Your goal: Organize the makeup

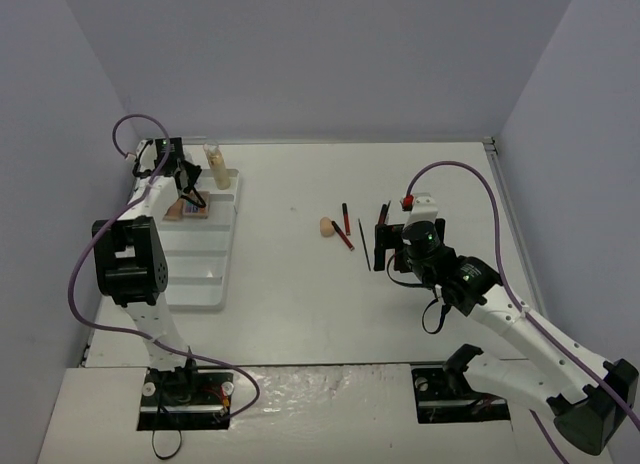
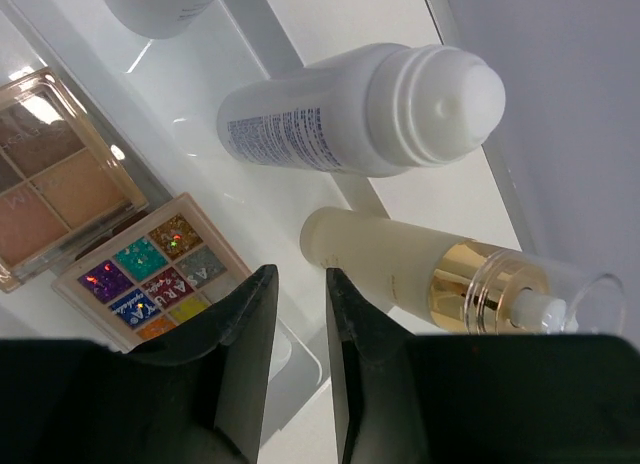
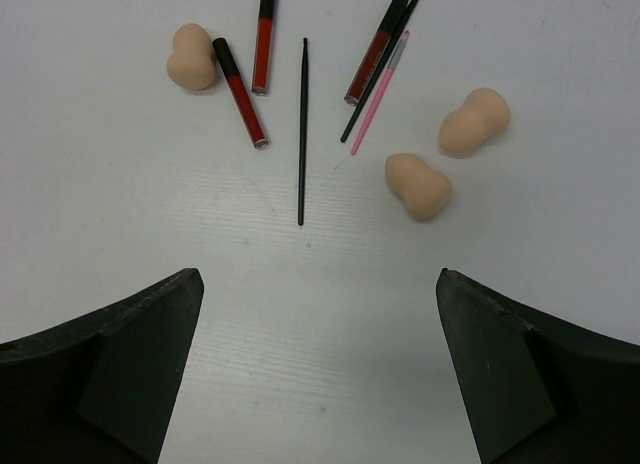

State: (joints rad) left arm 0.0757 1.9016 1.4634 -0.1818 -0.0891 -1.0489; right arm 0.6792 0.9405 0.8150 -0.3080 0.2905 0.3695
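Note:
In the left wrist view a white bottle (image 2: 360,109) and a cream bottle with a gold collar (image 2: 400,274) lie in the white tray (image 2: 285,49), next to a glitter palette (image 2: 155,279) and a neutral palette (image 2: 50,184). My left gripper (image 2: 300,274) hovers over them with only a narrow gap between its jaws and nothing in it. My right gripper (image 3: 318,279) stands wide open and empty above the table. Ahead of it lie three peach sponges (image 3: 418,184), red tubes (image 3: 240,92), a thin black brush (image 3: 302,134) and a pink stick (image 3: 380,89).
The tray (image 1: 200,269) sits at the table's left side, with my left gripper (image 1: 192,196) over its far end, where a bottle (image 1: 217,169) shows. My right gripper (image 1: 390,246) is mid-table, right of a sponge (image 1: 327,226). Walls enclose three sides.

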